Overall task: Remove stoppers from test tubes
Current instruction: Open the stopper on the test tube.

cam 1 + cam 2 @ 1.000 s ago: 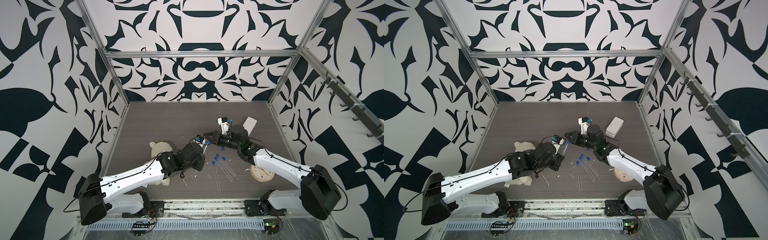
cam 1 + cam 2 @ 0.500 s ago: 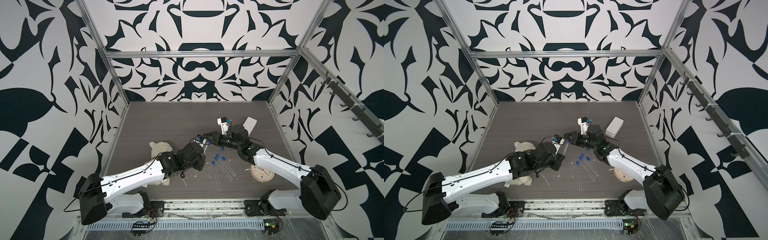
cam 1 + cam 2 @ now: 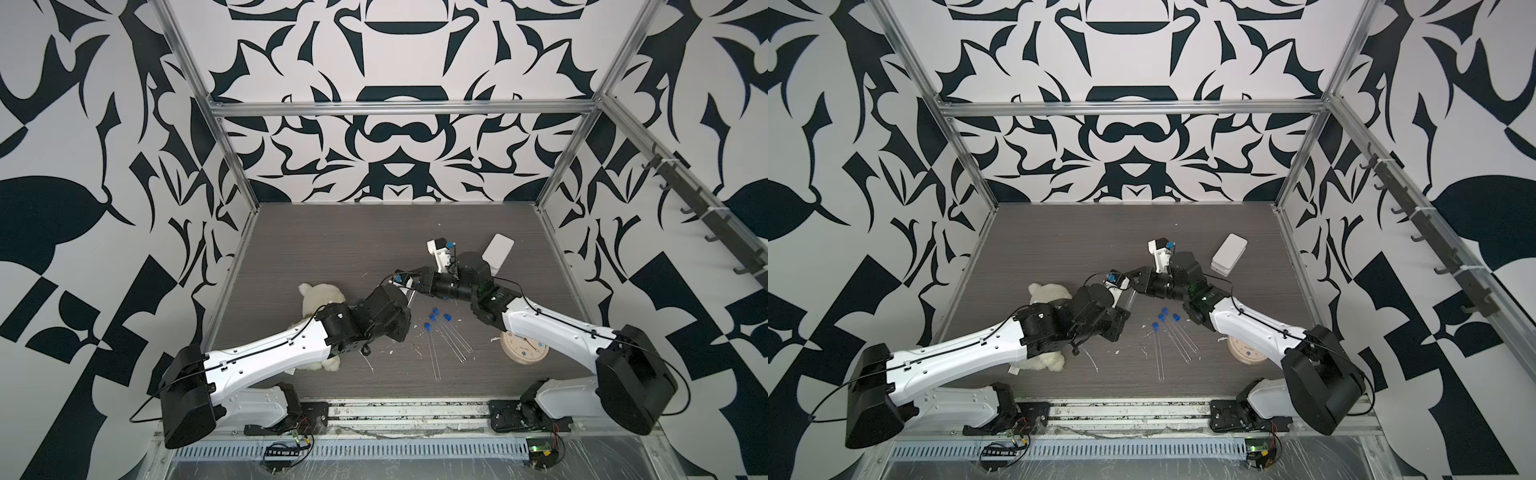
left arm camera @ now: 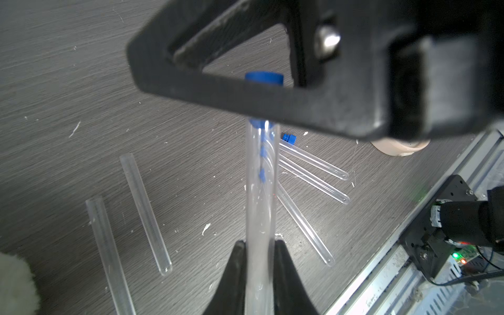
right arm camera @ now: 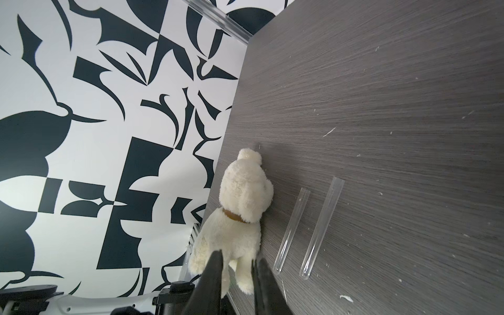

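left gripper [image 4: 259, 246] clamped tight on one test tube [image 4: 261, 191] above the table [image 4: 68, 81], blue stopper [image 4: 264, 77] in its far end, right gripper [image 5: 237, 257] slightly parted, nothing visible between its fingers, one finger crossing that stopper, two uncapped tubes [image 5: 321, 226] beside plush dog [image 5: 242, 196]

**Legible text, numbers, brands:** none showing.

- **Clock** [image 3: 524, 351] [image 3: 1246, 353]: dial markings are appearing in both top views, too small to read.
- **Rail** [image 4: 376, 289], running along the table's front edge, nearer the arm bases than the clock: a faint handwritten scrawl is showing, not legible.
- **Plush** [image 3: 1046, 293], lying well apart from the clock, toward the left arm: a small tag [image 3: 1014, 369] is sticking out, print unreadable.
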### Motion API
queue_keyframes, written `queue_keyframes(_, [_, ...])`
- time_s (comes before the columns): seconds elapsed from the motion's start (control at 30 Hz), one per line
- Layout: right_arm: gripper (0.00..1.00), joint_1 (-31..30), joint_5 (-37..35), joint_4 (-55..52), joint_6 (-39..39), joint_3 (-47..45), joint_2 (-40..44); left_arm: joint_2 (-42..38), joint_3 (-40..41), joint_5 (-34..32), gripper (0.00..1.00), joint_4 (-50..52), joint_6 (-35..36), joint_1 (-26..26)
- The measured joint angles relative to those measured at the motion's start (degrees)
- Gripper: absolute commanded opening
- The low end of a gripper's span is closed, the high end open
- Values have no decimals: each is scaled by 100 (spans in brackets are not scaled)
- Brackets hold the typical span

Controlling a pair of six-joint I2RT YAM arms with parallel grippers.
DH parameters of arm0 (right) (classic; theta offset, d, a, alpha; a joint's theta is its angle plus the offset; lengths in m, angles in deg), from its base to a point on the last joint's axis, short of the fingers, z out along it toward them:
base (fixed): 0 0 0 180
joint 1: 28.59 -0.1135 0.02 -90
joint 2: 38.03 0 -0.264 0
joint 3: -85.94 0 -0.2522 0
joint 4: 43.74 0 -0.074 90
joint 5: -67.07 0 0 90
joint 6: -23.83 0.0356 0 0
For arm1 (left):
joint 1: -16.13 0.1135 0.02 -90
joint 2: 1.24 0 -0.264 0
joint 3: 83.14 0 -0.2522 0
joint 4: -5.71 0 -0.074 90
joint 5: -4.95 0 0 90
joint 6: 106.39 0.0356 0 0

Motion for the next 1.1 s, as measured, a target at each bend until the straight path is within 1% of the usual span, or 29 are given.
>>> queue_keyframes(0.13, [20, -11, 0, 4, 4, 0, -15, 0, 0, -2, 18, -20, 15, 0])
queue_keyframes(0.23, [22, -11, -20, 0, -2, 0, -15, 0, 0, -13, 18, -20, 17, 0])
queue_keyframes(0.37, [28, -9, -83, -13, -46, 0, 24, -2, 0, -17, 18, -17, 15, 0])
queue_keyframes(0.53, [28, -4, -149, -44, -90, 2, 39, -2, 0, -15, 19, -20, -2, 0])
queue_keyframes(0.63, [25, -4, -170, -52, -103, 2, 39, -4, 0, -17, 18, -20, -2, 0])
queue_keyframes(0.7, [21, -4, -175, -52, -109, 2, 39, -9, 0, -17, 18, -17, -2, 0])
queue_keyframes(0.8, [17, -4, -195, -50, -116, 2, 39, -13, 2, -15, 18, -17, -2, 0])
queue_keyframes(0.9, [16, 4, -201, -50, -122, 7, 39, -13, 2, -15, 18, -13, -4, 0])
queue_keyframes(1.1, [24, 7, -219, -61, -146, 13, 39, -20, 2, -17, 18, -15, -4, 0])
